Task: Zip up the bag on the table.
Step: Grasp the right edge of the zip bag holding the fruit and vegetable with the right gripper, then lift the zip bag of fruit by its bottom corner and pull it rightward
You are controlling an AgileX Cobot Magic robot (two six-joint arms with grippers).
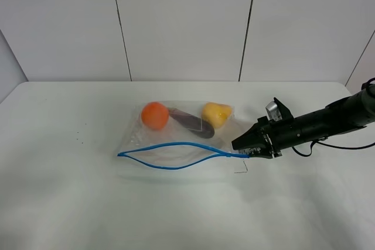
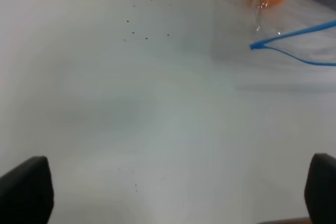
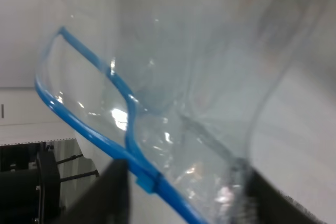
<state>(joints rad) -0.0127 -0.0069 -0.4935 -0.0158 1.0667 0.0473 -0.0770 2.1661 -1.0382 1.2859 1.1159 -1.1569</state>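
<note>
Right gripper (image 1: 242, 146) is clamped on the bag (image 1: 176, 134), mid-table (image 1: 58, 203), at the gaping blue zipper's (image 1: 176, 143) right end; left gripper (image 2: 173, 190) hangs spread. Best to pin the far corner, then pull level.

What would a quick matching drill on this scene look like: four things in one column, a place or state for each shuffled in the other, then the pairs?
Column A
1. zipper strip
2. orange ball
3. right gripper
4. left gripper

Column B
a. open, over bare table
b. blue, its two sides gaping apart
c. at the zipper's right end in the high view
d. inside the bag, near its left end in the high view

Pairs: 1-b, 2-d, 3-c, 4-a
</note>
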